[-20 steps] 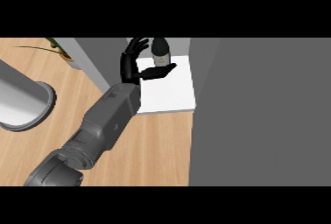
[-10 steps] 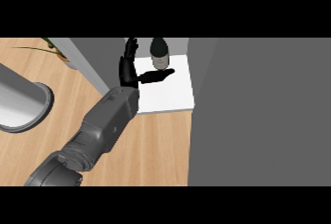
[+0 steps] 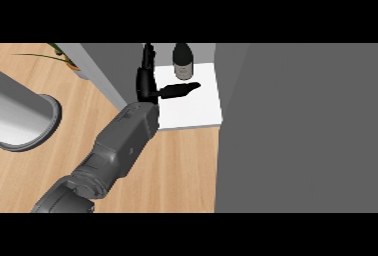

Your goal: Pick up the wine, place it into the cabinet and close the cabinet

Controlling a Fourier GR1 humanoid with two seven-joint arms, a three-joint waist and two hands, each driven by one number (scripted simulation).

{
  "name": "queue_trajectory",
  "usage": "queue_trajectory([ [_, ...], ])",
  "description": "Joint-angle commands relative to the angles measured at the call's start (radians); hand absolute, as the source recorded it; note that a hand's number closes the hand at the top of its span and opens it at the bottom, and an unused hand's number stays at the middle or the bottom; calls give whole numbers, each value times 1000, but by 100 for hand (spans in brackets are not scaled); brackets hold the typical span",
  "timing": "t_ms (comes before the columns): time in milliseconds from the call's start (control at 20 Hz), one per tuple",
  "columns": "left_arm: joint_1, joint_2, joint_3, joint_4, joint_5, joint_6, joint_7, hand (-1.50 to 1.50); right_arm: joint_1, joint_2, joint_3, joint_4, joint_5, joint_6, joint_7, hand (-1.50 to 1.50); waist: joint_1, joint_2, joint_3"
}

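The wine bottle [image 3: 182, 62] is dark with a pale label and stands upright at the back of the white cabinet shelf [image 3: 201, 111]. My left hand [image 3: 146, 86] is just left of the bottle and a little nearer, inside the cabinet. It is open, with its fingers straight along the grey left wall and its thumb [image 3: 181, 90] sticking out to the right in front of the bottle. A narrow gap shows between hand and bottle. My right hand is not visible.
A large grey cabinet door panel [image 3: 299, 130] fills the right side. The cabinet's grey side wall [image 3: 109, 70] runs along the left of the shelf. A metal cylinder [image 3: 21, 117] and a plant [image 3: 62, 54] stand on the wooden floor [image 3: 184, 165] at left.
My left hand's fingers have uncurled from the wine bottle and straightened. The bottle now stands free on the shelf.
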Motion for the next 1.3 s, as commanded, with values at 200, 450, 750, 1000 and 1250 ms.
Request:
queue_trajectory([
  [200, 20, 18, -1, 1, -14, -82, -15, -150, 11, 2, 16, -115, -50, -28, 83, -150, 7, -5, -3],
  [450, 57, 5, -4, 5, -19, -123, -50, -150, 30, -20, 3, -85, -50, -7, 49, -150, 7, -2, -2],
  [750, 52, -1, -6, -14, 12, -156, -30, -150, 9, 0, 72, -109, -2, -50, 109, -150, 6, -12, -3],
  [1000, 94, -1, -26, -42, 64, -187, -70, -150, -22, 5, 56, -53, -10, -48, 54, -150, 6, -13, -2],
  [1250, 98, -1, -93, -98, 139, -188, -21, -150, 1, -3, 52, -65, -32, -51, 71, -150, 3, -20, -2],
])
